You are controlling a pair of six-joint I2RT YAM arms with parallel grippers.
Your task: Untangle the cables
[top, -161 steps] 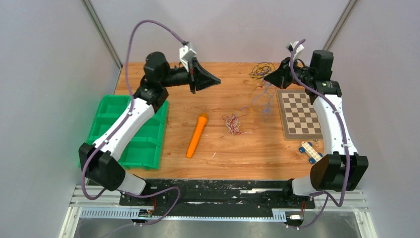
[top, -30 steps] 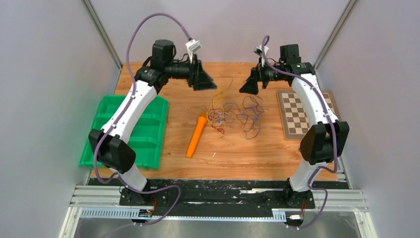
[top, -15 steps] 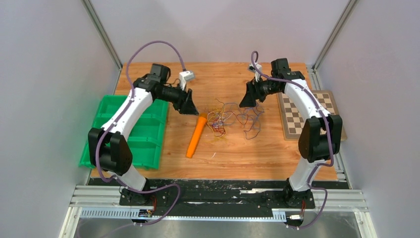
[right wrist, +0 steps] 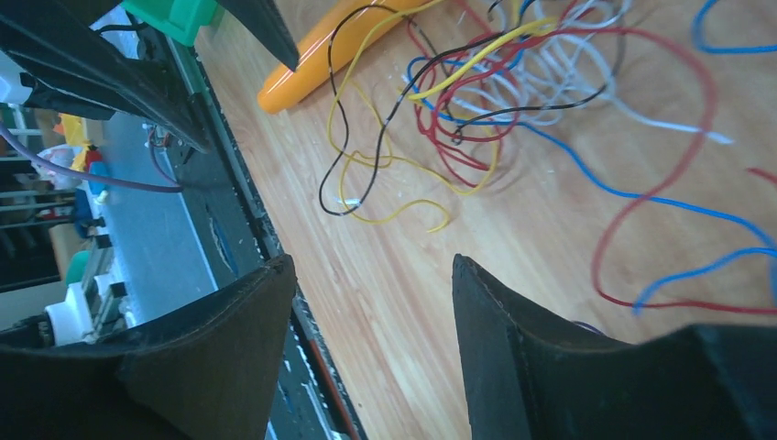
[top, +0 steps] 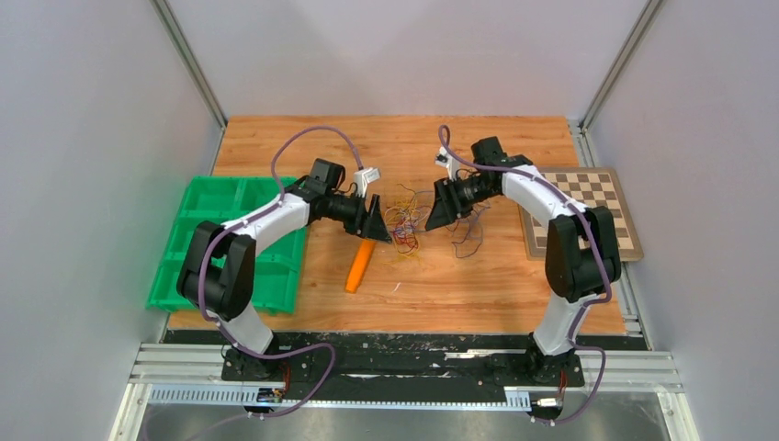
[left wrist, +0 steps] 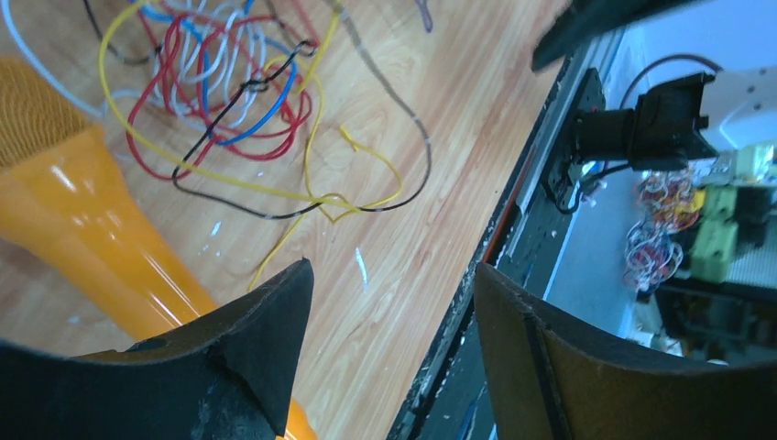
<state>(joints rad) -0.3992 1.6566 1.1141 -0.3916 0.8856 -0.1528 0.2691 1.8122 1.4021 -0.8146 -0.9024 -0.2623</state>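
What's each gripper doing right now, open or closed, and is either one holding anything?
Left gripper: open, holding nothing.
Right gripper: open, holding nothing.

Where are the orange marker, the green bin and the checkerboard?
orange marker [top: 359, 266]: top view, mid-body.
green bin [top: 207, 197]: top view, bare far compartment.
checkerboard [top: 611, 195]: top view, far right squares.

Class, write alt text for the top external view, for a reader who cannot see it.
A tangle of thin coloured cables lies between the left tool and the right tool, both open and close beside it. An orange marker lies by the left tool, a green bin far left, a chessboard far right.
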